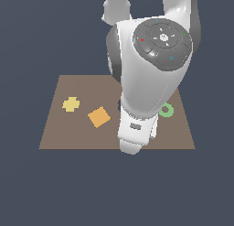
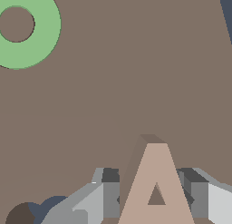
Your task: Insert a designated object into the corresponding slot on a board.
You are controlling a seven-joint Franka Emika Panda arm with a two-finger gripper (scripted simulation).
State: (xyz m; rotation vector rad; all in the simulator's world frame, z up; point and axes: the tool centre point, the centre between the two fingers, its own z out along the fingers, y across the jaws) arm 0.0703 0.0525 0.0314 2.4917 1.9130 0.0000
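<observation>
Jaws are clamped on the tan A piece [image 2: 156,191] over the board [image 2: 136,82]; keep it level, line up before lowering.

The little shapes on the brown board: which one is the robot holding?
The pinkish-tan letter-A piece, sitting between the end effector fingers. The green ring, orange square tile and yellow piece sit in their slots.

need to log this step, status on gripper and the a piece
Gripper fingers flank the tan A piece, grip unconfirmed. Piece over the board. A slot not visible. Green ring well aside.
</observation>
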